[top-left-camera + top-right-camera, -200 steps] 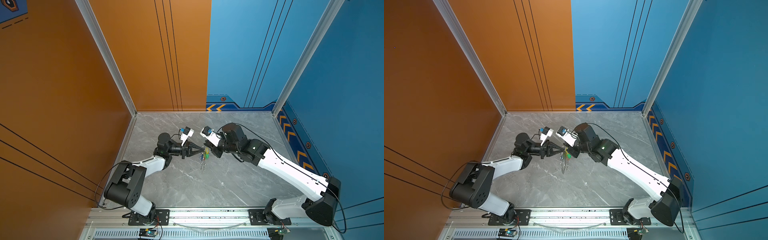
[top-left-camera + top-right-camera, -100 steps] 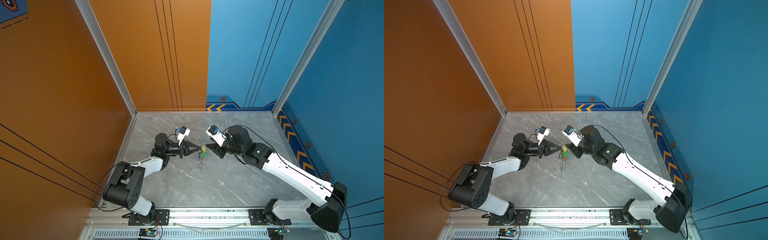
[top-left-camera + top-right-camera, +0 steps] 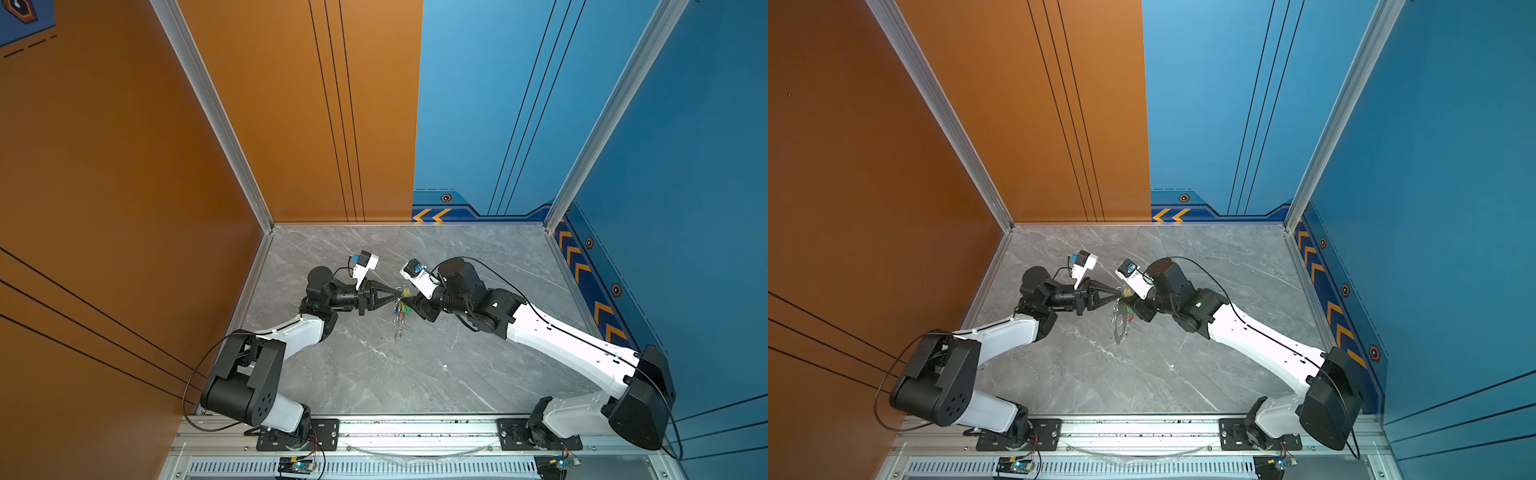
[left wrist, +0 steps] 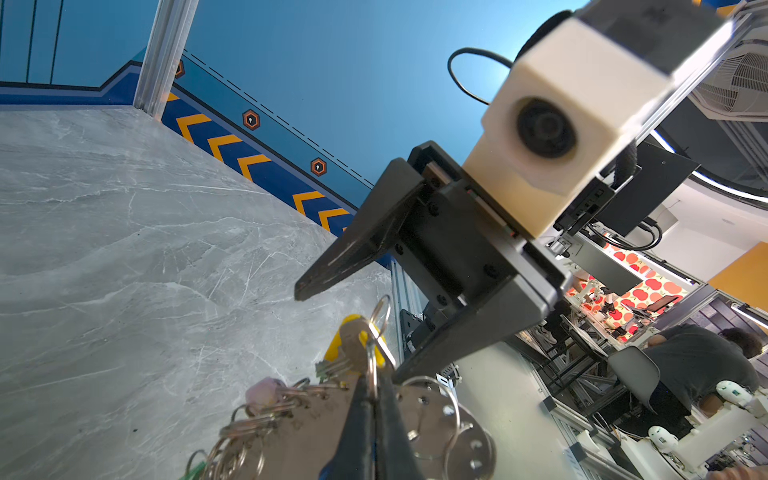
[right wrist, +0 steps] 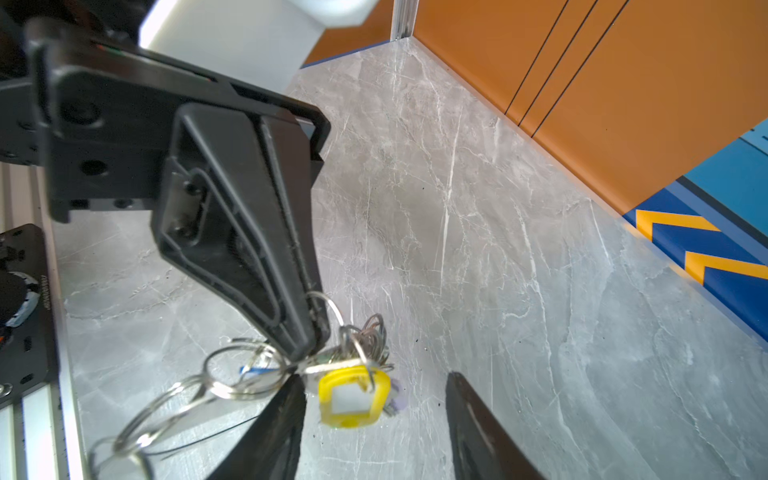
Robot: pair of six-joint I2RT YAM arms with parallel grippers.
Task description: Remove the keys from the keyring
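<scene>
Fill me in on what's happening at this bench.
The left gripper is shut on the keyring and holds it above the grey table, so the keys dangle beneath. The right gripper faces it with its jaws open. A yellow-tagged key sits between that gripper's fingers but is not gripped.

No legible text; orange chevrons (image 5: 660, 219) (and hexagon keyhole badges (image 4: 251, 120)) mark the blue wall band (image 4: 278, 178).
</scene>
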